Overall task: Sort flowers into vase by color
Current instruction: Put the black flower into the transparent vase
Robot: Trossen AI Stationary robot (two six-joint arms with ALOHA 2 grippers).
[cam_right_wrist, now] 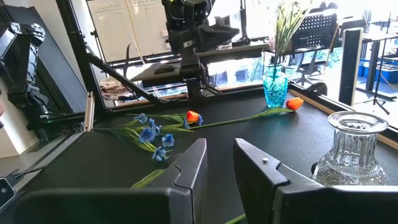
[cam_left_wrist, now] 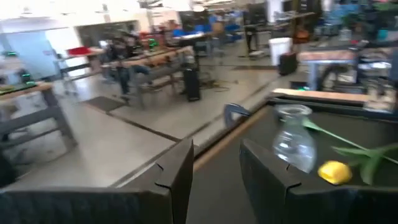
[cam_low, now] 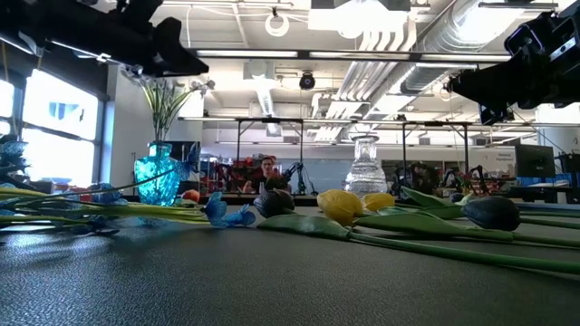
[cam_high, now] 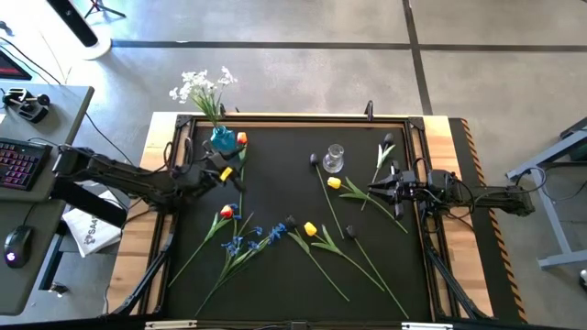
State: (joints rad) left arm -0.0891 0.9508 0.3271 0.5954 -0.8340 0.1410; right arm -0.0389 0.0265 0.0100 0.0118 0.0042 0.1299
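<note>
White sprays stand in the blue vase at the far left of the black mat. The clear vase stands empty at far centre. An orange tulip lies by the blue vase, and another lies nearer. Blue sprays, yellow tulips and dark tulips lie flat. My left gripper is open, raised near the blue vase. My right gripper is open and raised over stems right of centre.
The mat has a wooden frame around it. A desk with a keyboard and mouse stands left of the table. Both arms hang well above the flowers in the low view. A person sits far behind.
</note>
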